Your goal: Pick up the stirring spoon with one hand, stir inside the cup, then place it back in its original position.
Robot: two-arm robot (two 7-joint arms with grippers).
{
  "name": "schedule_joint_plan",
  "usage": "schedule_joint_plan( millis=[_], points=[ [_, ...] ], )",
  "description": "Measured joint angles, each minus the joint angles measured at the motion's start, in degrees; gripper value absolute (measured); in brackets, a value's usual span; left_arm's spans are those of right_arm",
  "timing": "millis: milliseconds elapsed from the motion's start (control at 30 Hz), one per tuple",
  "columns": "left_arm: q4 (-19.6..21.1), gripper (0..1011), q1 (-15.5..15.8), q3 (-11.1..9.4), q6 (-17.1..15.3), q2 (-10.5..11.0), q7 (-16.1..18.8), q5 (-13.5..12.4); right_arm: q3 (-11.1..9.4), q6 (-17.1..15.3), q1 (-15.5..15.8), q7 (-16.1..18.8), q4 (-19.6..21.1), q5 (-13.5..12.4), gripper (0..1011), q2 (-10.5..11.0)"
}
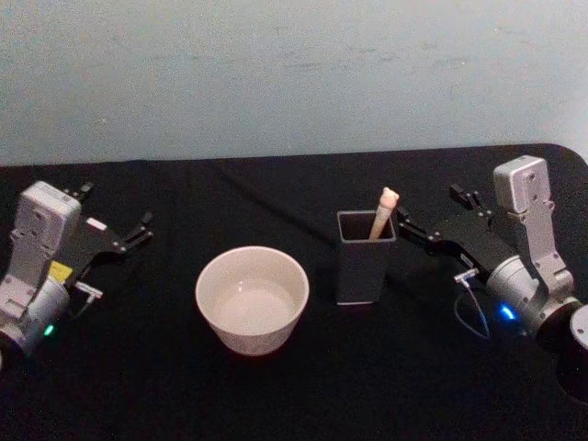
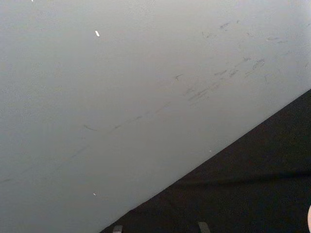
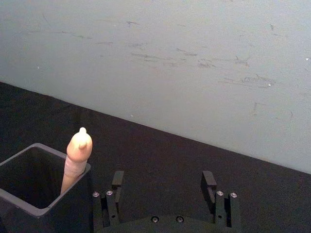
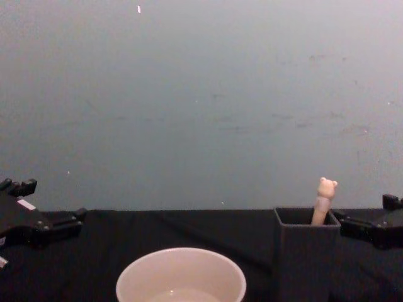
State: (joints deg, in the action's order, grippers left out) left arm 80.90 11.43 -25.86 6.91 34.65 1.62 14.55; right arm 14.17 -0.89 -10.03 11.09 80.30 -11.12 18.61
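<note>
- The stirring spoon [image 1: 383,211] stands in the dark holder box [image 1: 365,257], handle up and bowl down inside the box — its long axis is near upright, the bear-head top tipped a little toward the robot's right and resting at the box's right rim.
- The right gripper [image 1: 415,223] sits just right of the box, near the handle but not touching it; in the right wrist view its two fingers [image 3: 117,180] stand wide apart with nothing between them, and the spoon [image 3: 76,158] lies off to one side of that gap.
- The cream cup [image 1: 252,299] stands on the black table [image 1: 276,395] just left of the box — apart from it.
- The left gripper [image 1: 138,230] rests at the table's left edge, well away from the cup, its fingers parted and empty.
</note>
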Motion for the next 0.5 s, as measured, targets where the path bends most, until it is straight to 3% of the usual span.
schedule_joint_plan(
  millis=[500],
  points=[
    [0.00, 1001, 0.00, 0.00, 0.00, 0.00, 0.00, 0.00, 0.04, 0.06, 0.00, 0.01, 0.10, -0.16, 1000, 0.07]
  ],
)
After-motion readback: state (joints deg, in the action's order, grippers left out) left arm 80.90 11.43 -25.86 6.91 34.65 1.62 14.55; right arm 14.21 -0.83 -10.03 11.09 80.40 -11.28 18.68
